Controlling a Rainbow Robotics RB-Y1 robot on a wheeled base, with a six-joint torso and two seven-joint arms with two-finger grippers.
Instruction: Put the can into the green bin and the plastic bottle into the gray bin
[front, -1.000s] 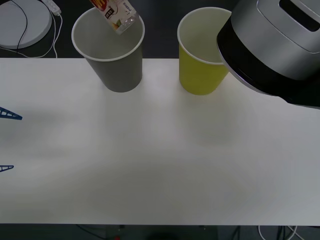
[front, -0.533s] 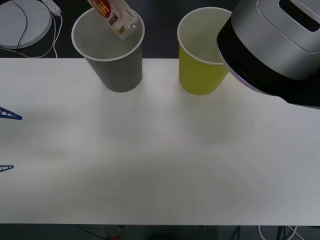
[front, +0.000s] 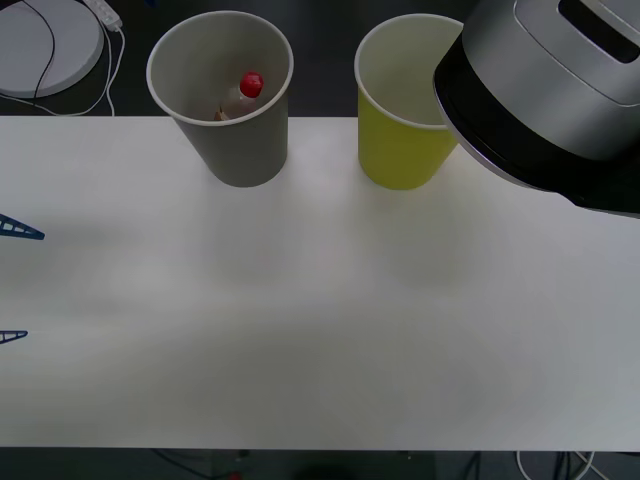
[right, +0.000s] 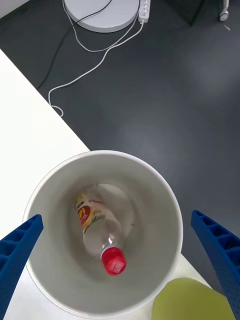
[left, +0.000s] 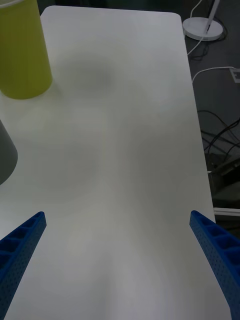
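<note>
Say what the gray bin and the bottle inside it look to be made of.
Gray bin: probably coated paper, judging by its matte olive-gray wall, rolled white rim and pale inside. Plastic bottle: clear, glossy plastic with a red screw cap and a printed label.

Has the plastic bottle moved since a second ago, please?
Yes. The plastic bottle has dropped from above the rim of the gray bin to inside it, red cap up. The right gripper hangs open above that bin.

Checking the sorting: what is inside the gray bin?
The plastic bottle lies tilted inside the gray bin, red cap up. Its base and the bin floor under it are covered.
</note>
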